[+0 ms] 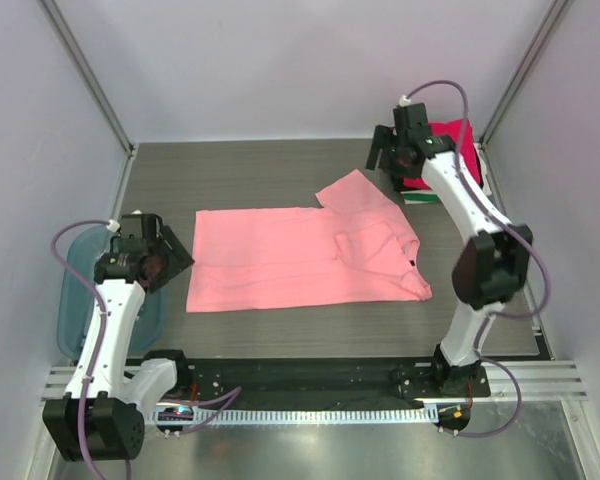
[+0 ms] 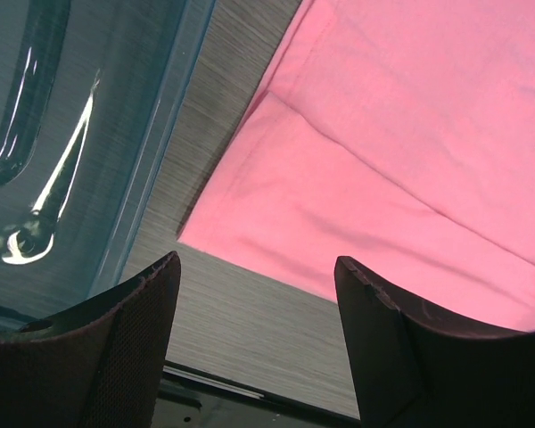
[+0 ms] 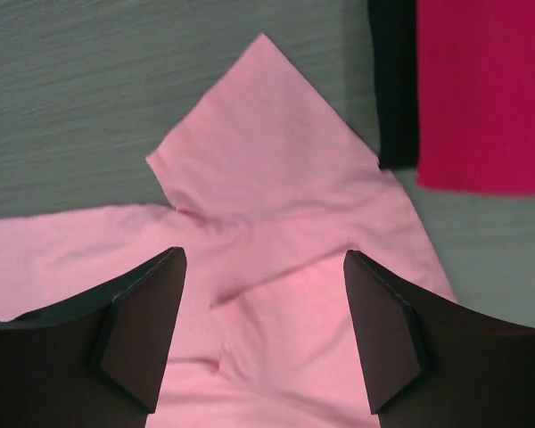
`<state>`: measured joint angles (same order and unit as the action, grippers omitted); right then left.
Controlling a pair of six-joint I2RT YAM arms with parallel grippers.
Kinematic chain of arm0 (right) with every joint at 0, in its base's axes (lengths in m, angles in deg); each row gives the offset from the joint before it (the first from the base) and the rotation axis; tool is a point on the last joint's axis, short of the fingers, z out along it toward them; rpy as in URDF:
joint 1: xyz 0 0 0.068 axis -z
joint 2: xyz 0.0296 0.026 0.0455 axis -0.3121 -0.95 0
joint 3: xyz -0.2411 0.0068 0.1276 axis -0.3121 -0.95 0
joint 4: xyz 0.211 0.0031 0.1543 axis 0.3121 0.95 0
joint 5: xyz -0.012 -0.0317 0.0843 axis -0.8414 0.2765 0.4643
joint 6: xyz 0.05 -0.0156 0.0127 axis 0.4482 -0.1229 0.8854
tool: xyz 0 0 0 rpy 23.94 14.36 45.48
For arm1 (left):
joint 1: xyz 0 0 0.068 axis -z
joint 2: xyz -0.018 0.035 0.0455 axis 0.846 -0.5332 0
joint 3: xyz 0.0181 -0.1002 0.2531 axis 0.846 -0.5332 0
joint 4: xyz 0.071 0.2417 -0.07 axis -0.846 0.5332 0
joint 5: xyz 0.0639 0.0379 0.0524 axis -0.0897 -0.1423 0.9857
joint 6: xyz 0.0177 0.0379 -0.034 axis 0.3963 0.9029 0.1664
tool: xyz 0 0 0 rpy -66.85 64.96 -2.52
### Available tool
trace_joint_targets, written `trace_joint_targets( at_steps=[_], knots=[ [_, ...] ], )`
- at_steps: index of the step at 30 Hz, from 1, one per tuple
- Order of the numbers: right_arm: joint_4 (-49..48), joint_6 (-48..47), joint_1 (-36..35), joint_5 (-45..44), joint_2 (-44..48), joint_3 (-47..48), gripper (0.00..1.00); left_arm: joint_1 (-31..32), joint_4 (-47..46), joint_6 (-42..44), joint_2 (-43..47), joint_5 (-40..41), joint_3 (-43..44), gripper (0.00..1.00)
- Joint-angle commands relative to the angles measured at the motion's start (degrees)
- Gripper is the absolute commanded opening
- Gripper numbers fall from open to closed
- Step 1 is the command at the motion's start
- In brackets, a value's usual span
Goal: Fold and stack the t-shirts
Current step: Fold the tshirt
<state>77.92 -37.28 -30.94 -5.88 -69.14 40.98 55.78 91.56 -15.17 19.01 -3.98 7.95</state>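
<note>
Shirt of light salmon-pink cloth (image 1: 300, 262) lies spread flat on the grey surface (image 1: 240, 170), one sleeve reaching toward a folded bright magenta-red t-shirt (image 1: 452, 140). You have both claws wide apart, holding nothing: the left claw (image 2: 259, 267) is near the hem corner beside the translucent blue plastic bin (image 1: 80, 290), and the right claw (image 3: 263, 259) is over the sleeve.

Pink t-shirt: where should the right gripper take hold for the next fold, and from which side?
Probably the far sleeve of the pink t-shirt: it alone juts past the flat body, with its pointed corner free on the table. Bring the open right gripper down from the far side and pinch that corner, clear of the folded stack beside it.
</note>
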Motion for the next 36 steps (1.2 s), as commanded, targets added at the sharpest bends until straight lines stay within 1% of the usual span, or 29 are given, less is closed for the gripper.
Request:
trace_joint_targets(
  at_steps=[1,3,4,5,6,7,10,11,14,18,25,26,28,29,31,32,34,35,36],
  knots=[
    [1.31,-6.56,-0.52,-1.77,-12.94,14.9,0.77,-0.28,-3.92,3.51,-0.74,-1.52,-1.01,0.71],
    [1.93,-7.44,-0.87,-2.64,-19.18,21.44,0.77,-0.2,-4.54,3.59,-0.91,-1.7,-1.36,0.71],
    [2.54,-8.4,-1.13,-2.74,-24.95,24.69,0.77,-0.2,-4.72,3.59,-0.83,-1.88,-1.45,0.71],
    [2.81,-8.85,-1.13,-2.91,-27.53,30.81,0.77,-0.2,-4.98,3.51,-0.65,-1.79,-1.71,0.71],
    [3.07,-8.94,-1.31,-3.35,-29.99,33.83,0.77,-0.2,-5.25,3.42,-0.39,-1.88,-1.98,0.71],
    [3.51,-9.38,-1.57,-3.96,-34.98,39.08,0.77,-0.2,-5.77,3.33,-0.3,-2.31,-2.15,0.71],
    [3.25,-10.26,-2.19,-6.5,-40.9,46.92,0.77,-0.28,-6.22,3.51,-0.12,-2.84,-2.42,0.71],
    [2.73,-10.78,-2.19,-6.86,-44.22,48.26,0.77,-0.2,-6.22,3.51,-0.12,-3.19,-2.42,0.7],
    [0.1,-11.14,-2.28,-9.14,-48.11,50.91,0.77,-0.29,-6.39,3.51,0.05,-3.28,-2.59,0.7],
    [-4.56,-11.58,-2.45,-9.86,-51.54,50.91,0.77,-0.2,-6.83,3.51,0.05,-3.81,-2.77,0.69],
    [-6.41,-12.02,-3.59,-11.17,-57.34,53.46,0.77,-0.2,-6.92,3.59,0.14,-4.16,-2.86,0.68],
    [-6.5,-12.11,-3.77,-11.18,-57.53,53.46,0.71,-0.2,-6.92,3.59,0.31,-4.16,-2.95,0.68],
    [-6.59,-12.28,-4.21,-11.88,-57.79,52.94,0.66,-0.2,-6.92,3.59,0.32,-4.16,-2.95,0.68],
    [-6.68,-12.11,-4.38,-11.88,-57.7,52.5,0.59,-0.28,-6.92,3.59,0.4,-4.16,-2.95,0.68],
    [-6.68,-11.93,-4.74,-11.62,-57.35,51.1,0.52,-0.2,-6.92,3.51,0.4,-4.07,-2.95,0.67],
    [-6.68,-11.67,-4.82,-11.79,-57.0,50.39,0.4,-0.2,-6.92,3.51,0.4,-3.99,-2.95,0.67],
    [-6.68,-10.62,-4.91,-11.53,-56.21,47.85,0.33,-0.2,-7.01,3.51,0.49,-3.9,-2.95,0.67],
    [-6.68,-10.35,-4.91,-11.44,-55.34,46.88,0.25,-0.28,-7.01,3.51,0.58,-3.9,-2.95,0.67],
    [-6.68,-9.91,-4.91,-11.26,-54.98,46.0,0.22,-0.2,-7.01,3.51,0.67,-3.81,-2.95,0.67]
  ],
)
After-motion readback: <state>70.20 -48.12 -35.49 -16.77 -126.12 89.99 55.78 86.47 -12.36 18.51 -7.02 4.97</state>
